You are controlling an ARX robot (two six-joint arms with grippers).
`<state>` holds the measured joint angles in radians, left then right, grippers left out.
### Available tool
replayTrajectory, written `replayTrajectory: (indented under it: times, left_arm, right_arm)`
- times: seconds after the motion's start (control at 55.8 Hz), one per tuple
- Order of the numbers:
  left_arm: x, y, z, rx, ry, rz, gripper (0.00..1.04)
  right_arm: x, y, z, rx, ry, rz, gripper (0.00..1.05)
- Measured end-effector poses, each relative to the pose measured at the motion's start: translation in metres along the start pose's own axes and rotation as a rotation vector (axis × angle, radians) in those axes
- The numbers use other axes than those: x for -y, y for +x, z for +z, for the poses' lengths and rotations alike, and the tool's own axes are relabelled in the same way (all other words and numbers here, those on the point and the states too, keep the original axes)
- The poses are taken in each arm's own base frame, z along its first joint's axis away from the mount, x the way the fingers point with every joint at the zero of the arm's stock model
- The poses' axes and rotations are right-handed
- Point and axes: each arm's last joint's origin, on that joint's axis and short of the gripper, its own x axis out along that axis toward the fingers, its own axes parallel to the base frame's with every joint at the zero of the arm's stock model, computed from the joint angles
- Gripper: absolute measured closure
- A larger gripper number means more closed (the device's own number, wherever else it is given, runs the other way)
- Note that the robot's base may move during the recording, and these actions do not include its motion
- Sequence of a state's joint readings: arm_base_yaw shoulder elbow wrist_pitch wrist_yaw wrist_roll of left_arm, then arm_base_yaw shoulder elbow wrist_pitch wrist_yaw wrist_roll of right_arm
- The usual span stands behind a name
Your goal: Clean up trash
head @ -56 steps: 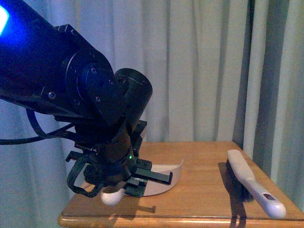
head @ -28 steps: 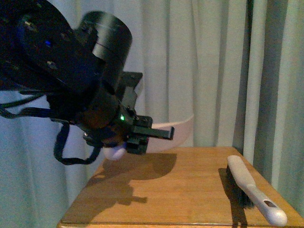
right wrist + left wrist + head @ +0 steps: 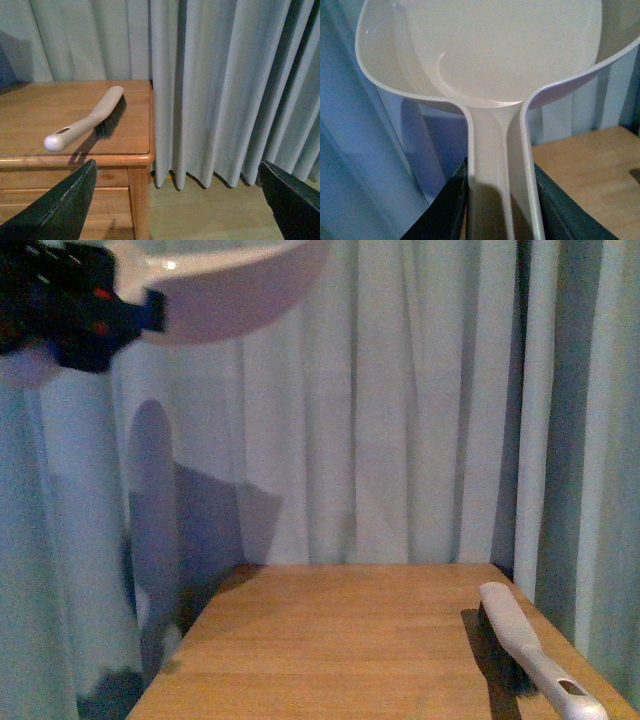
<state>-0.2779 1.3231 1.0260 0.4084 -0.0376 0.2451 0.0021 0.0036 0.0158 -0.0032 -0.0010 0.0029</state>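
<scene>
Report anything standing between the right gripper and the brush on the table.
Nothing visible does. The pale plastic long-handled brush lies near the edge of the wooden table, and the open right gripper has only clear air between itself and it.

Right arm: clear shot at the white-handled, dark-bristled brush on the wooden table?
Probably yes. The white-handled brush lies alone near the edge of the wooden table, handle end toward the right gripper, whose jaws stand wide open; nothing sits between them.
</scene>
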Motion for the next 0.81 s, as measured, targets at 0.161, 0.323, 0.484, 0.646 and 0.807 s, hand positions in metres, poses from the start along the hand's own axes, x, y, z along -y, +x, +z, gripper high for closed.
replayTrajectory:
  times: [0.161,0.323,0.484,0.646,0.807]
  left_arm:
    - [-0.026,-0.052,0.009,0.187,0.027,0.02,0.76]
    - [-0.048,-0.125,0.0,0.329,0.053,0.056,0.76]
    - [-0.055,-0.172,-0.021,0.353,0.039,0.071,0.76]
    - [-0.052,-0.199,-0.032,0.37,0.012,0.064,0.76]
    - [-0.049,-0.207,-0.033,0.376,-0.026,0.058,0.76]
  right_arm:
    - [0.0,0.0,0.0,0.0,0.0,0.0,0.07]
    - [0.0,0.0,0.0,0.0,0.0,0.0,0.07]
    - [0.0,0.0,0.0,0.0,0.0,0.0,0.07]
    - [0.0,0.0,0.0,0.0,0.0,0.0,0.07]
    - [0.0,0.0,0.0,0.0,0.0,0.0,0.07]
